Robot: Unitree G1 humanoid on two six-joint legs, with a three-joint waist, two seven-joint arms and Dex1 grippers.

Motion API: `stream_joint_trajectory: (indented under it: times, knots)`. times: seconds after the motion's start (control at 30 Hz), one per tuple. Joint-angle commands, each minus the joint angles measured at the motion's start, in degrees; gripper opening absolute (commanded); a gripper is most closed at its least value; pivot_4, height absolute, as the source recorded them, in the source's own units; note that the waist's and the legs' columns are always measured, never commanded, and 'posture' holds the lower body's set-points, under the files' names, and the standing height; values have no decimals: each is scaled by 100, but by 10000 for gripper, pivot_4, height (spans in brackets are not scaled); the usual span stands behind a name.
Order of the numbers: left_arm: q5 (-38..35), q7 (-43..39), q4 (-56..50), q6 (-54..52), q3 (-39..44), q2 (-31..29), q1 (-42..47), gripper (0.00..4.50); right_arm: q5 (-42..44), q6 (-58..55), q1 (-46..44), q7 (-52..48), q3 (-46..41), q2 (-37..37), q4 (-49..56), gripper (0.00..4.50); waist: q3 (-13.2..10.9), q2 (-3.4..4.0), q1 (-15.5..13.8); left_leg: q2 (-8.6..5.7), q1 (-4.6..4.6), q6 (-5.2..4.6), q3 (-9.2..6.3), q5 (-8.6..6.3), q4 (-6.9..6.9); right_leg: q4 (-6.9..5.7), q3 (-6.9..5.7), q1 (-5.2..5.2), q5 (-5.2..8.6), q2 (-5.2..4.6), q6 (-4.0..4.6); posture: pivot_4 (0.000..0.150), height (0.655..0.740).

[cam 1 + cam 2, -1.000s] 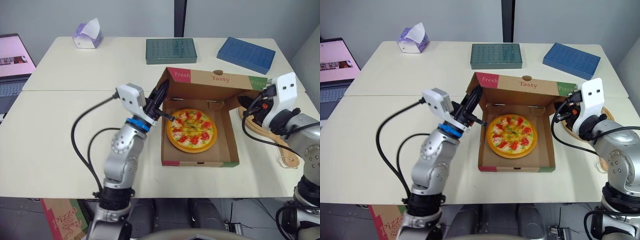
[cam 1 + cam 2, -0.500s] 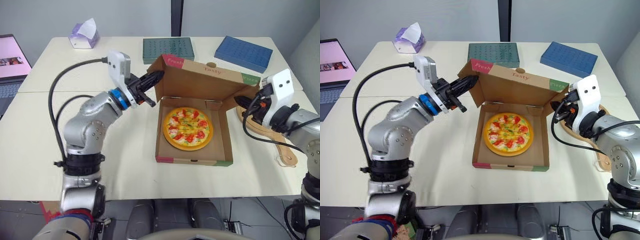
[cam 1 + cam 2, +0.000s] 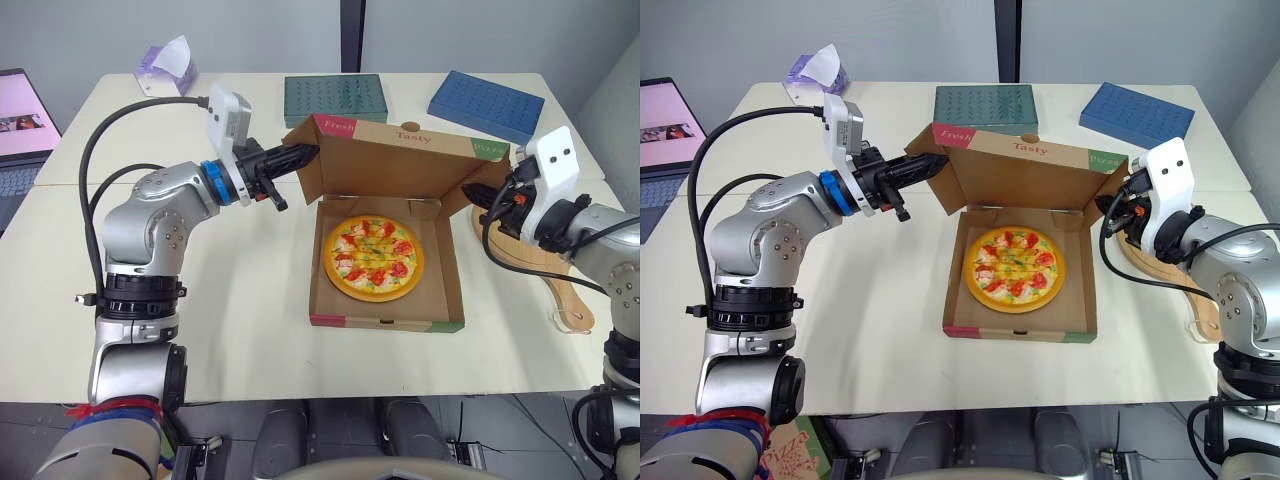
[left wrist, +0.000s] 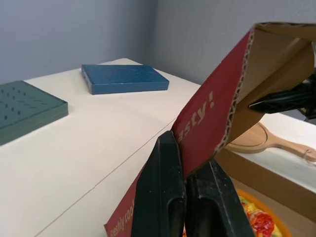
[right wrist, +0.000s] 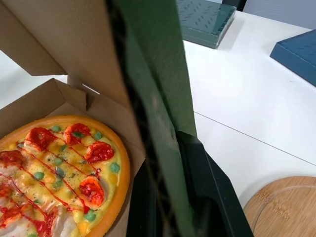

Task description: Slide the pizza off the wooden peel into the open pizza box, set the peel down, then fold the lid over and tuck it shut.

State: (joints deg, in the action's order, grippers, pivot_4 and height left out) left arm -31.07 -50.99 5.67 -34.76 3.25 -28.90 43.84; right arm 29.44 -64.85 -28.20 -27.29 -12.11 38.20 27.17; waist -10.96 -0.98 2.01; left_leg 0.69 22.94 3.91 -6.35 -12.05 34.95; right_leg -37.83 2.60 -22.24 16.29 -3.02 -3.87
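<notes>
Pizza [image 3: 373,258] is lying flat inside the open pizza box [image 3: 385,321], sitting roughly centred on the base with cardboard showing all round it. Box is resting on the pale table [image 3: 250,330]. Lid [image 3: 400,165] is standing raised off the back edge, leaning forward over the rear of the box, printed face outward, red patch at its left end and green at its right. Left gripper [image 3: 308,152] is reaching in from the left and pinching the red corner of the lid; in the left wrist view its two fingers [image 4: 160,192] are pressing narrow on either side of the cardboard edge. Right gripper [image 3: 478,197] is meeting the opposite end of the lid; in the right wrist view its fingers [image 5: 212,192] are closing tight around the green edge, one on each face. Both grippers are holding the lid clear of the pizza, neither touching the base. Wooden peel [image 3: 568,300] is lying flat on the table just beside the box's right wall, partly under the right arm, handle pointing toward the near edge. At the far side of the table a green box [image 3: 335,98] and a blue box [image 3: 487,105] are lying well apart from the pizza box, with a tissue box [image 3: 165,68] sitting toward the far left corner. A laptop [image 3: 20,130] is showing a lit screen off the table's left end
</notes>
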Motion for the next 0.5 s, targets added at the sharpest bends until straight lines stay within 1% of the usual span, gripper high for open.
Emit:
stream_joint_trajectory:
  times: [0.03, 0.2, 0.33, 0.5]
  knots:
    - [54, -204, 54, 118, -167, 91, 185, 0, 290, 203, -133, -301, 151, -18, 239, 641, 0, 0, -1, 0, 0, 0, 0, 0, 0, 0, 0, 0, 0, 0, 0, 1500, 7400]
    - [124, -253, 178, 169, -141, 89, 250, 0, 217, 190, -161, -216, 109, -1, 167, 641, 0, 0, -1, 0, 0, 0, 0, 0, 0, -1, 0, 0, 0, 0, 0, 1500, 7400]
    - [172, -127, 231, 134, -117, 108, 295, 0, 83, 207, -201, 3, -13, -37, 55, 641, 0, 0, -4, 0, 0, 0, 0, 0, 1, -3, 0, 0, 0, 0, 0, 1500, 7400]
    - [64, 192, -1, -319, -18, 201, 335, 0, -30, 117, -321, 377, -143, -182, 44, 641, 0, 0, -14, 0, 0, 0, -1, 0, 1, -4, 0, 1, 0, -1, 0, 1500, 7400]
